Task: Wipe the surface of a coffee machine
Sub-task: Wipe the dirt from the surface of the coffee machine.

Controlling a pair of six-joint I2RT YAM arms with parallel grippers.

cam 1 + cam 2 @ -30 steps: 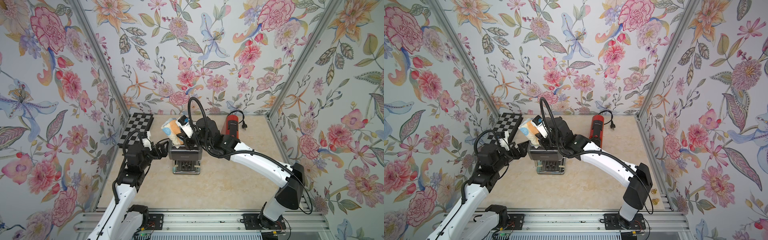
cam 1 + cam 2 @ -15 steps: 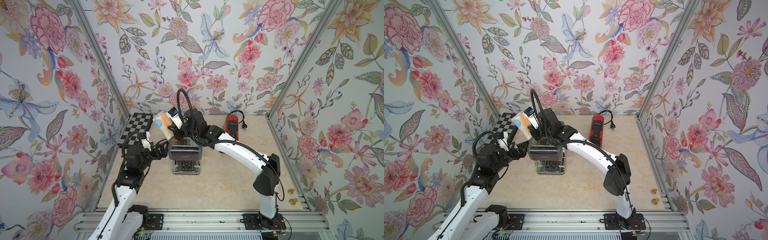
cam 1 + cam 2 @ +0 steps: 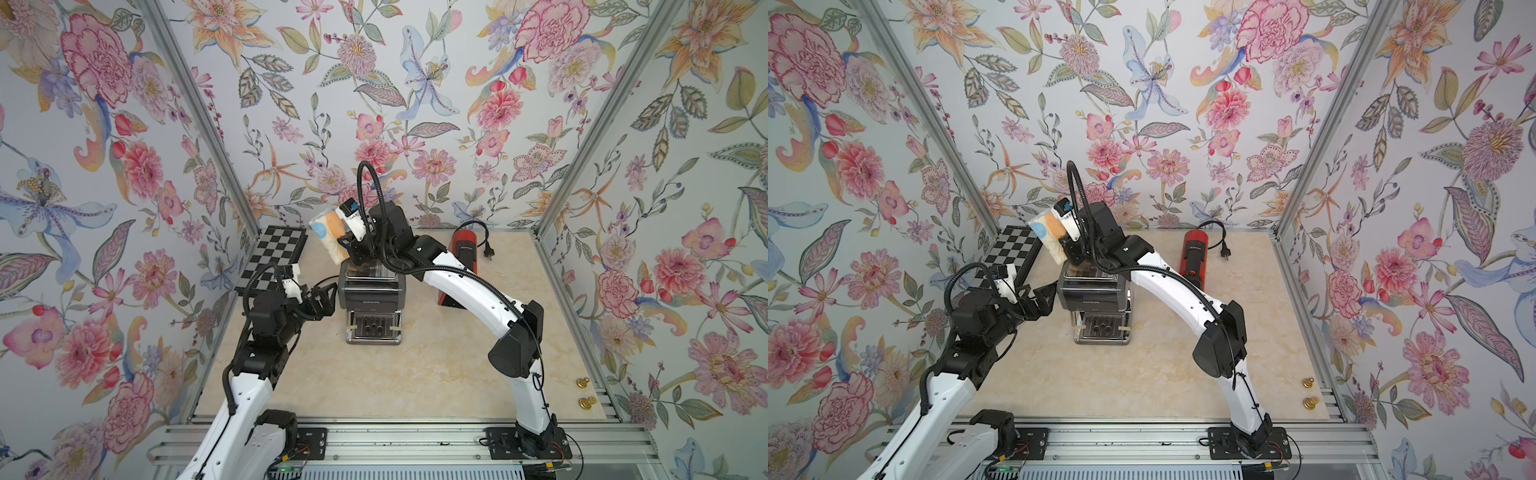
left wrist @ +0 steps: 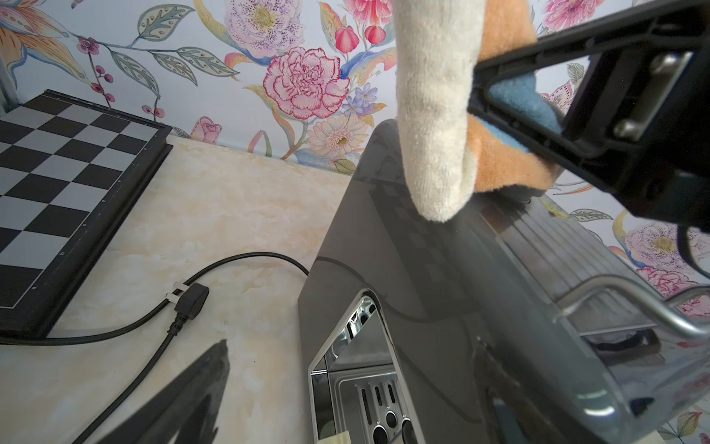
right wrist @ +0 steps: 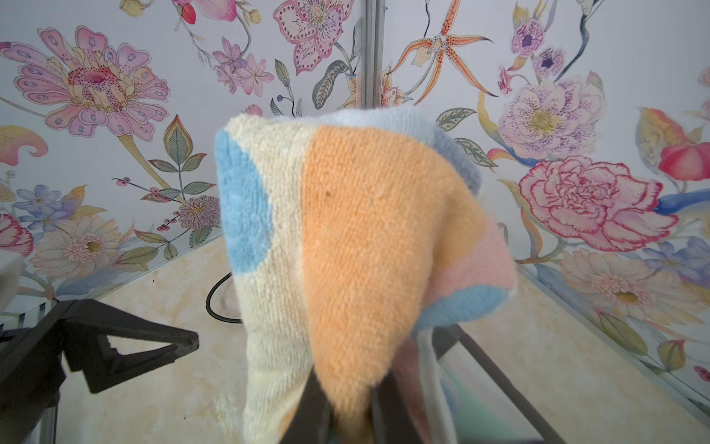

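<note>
The coffee machine is a dark grey glossy box with a chrome drip tray, standing mid-table. My right gripper is shut on a cream, orange and blue cloth. It holds the cloth at the machine's rear left top corner. In the left wrist view the cloth rests on the top edge of the machine, its cream end hanging over the side. My left gripper is open and empty, close beside the machine's left wall.
A chessboard lies at the back left. A red appliance with a black plug lies to the right of the machine. The machine's black power cord runs across the table on its left. Two brass weights sit at the front right edge.
The right arm carried the cloth leftward across the machine's top to the rear left corner, and its elbow shifted. The left arm has stayed put.
</note>
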